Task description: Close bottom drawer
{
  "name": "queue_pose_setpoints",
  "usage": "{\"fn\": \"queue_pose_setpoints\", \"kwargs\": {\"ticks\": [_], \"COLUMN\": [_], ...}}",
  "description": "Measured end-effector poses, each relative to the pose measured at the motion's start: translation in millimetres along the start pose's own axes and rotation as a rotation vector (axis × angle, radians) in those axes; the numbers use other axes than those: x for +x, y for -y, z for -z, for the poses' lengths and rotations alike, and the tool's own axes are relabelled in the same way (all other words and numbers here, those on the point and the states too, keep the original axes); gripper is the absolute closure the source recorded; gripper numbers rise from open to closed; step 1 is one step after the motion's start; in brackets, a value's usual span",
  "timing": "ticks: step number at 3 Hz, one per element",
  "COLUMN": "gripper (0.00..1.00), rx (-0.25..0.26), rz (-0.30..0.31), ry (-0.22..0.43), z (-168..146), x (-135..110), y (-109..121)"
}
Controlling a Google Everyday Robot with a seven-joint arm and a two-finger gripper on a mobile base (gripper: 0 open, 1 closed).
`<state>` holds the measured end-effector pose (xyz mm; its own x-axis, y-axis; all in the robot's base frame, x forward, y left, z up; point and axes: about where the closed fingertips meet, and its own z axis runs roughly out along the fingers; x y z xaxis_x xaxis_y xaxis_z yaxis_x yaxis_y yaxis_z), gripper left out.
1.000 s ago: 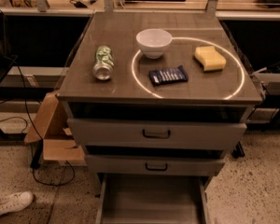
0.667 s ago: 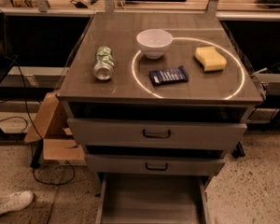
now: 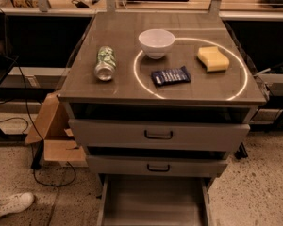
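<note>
The bottom drawer [image 3: 153, 204] stands pulled out at the foot of the cabinet, a shallow grey tray with a plain flat inside, reaching toward the lower edge of the view. Right above it the middle drawer [image 3: 198, 166] and the wider top drawer [image 3: 108, 133] each show a dark loop handle, their fronts set farther back. On the cabinet top [image 3: 122, 86] a white bowl [image 3: 156, 43] sits on a thin ring of light [image 3: 240, 79]; inside the ring lie a dark blue snack packet [image 3: 170, 76] and a yellow sponge [image 3: 212, 59]. A green can [image 3: 105, 63] lies on its side to the left. A cardboard box [image 3: 52, 131] leans by the cabinet, a white shoe [image 3: 12, 205] near it. The gripper and arm are out of view, so pose and grip cannot be told.
</note>
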<state>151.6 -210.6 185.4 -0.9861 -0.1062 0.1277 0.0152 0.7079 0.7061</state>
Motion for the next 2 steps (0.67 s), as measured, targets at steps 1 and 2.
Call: {"fn": "queue_pose_setpoints", "kwargs": {"ticks": [1,2], "gripper": [1.0,1.0], "rx": [-0.047,-0.07], "rz": [-0.018,0.01], "ry": [0.007,0.001], "z": [-22,-41], "x": [-14,-30], "y": [-2,-15]}}
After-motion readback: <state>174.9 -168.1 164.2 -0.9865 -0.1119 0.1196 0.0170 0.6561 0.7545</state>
